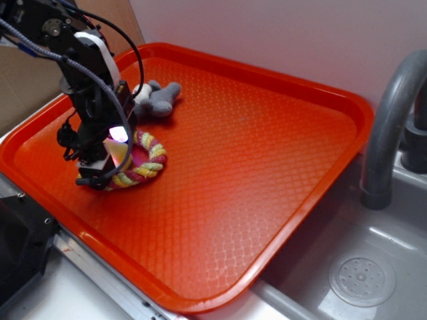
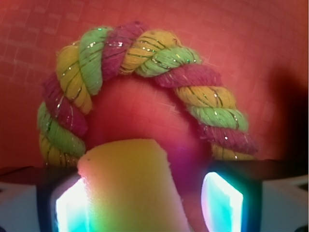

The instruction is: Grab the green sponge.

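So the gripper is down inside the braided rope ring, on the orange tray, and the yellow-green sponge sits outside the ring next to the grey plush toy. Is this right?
Not quite. The yellow-green sponge is not outside by the grey plush toy; the wrist view shows it between the fingers, within the braided rope ring. The rest holds: the gripper is down inside the ring on the orange tray.

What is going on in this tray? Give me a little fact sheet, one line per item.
surface: orange tray beside a sink
sponge: green sponge, yellow-green foam, between the hand's fingers, inside the rope ring
hand: hand lowered into the ring; left pad touches the sponge, a gap shows on the right, so grip cannot be told
rope ring: braided rope ring, yellow, pink, green, lying flat
toy: grey plush animal behind the arm, untouched
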### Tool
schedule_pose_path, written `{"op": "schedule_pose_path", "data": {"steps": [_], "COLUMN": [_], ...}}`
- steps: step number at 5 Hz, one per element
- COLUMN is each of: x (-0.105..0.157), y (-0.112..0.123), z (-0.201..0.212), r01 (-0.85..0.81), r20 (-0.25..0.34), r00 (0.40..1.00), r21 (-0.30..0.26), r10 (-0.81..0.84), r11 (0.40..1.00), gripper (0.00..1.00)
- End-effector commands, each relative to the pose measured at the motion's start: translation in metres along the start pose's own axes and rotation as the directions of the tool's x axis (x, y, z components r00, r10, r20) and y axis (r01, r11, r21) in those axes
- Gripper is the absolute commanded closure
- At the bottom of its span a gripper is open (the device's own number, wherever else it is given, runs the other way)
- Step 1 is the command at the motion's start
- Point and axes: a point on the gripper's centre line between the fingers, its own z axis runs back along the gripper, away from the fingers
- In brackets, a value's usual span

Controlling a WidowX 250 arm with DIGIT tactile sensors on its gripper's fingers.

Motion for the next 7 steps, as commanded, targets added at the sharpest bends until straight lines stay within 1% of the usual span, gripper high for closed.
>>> {"op": "schedule_pose_path", "data": {"steps": [1, 2, 4, 5, 6, 7], "x": [-0.002, -0.003, -0.003, 0.003, 0.015, 0.02], "y": [-0.014, -0.014, -0.008, 0.007, 0.01, 0.011], "z": [0.004, 0.007, 0.015, 0.064, 0.115, 0.166], "r01": [0.096, 0.105, 0.065, -0.183, -0.406, -0.618], "r20": [0.028, 0.035, 0.012, -0.018, -0.106, -0.135], "r00": [0.995, 0.994, 0.998, 0.983, 0.903, 0.776], "r21": [0.02, 0.028, 0.047, 0.065, 0.105, 0.03], "r10": [-0.097, -0.106, -0.066, 0.184, 0.416, 0.616], "r11": [0.995, 0.994, 0.997, 0.981, 0.908, 0.786], "gripper": [1.0, 1.0, 1.0, 1.0, 1.0, 1.0]}}
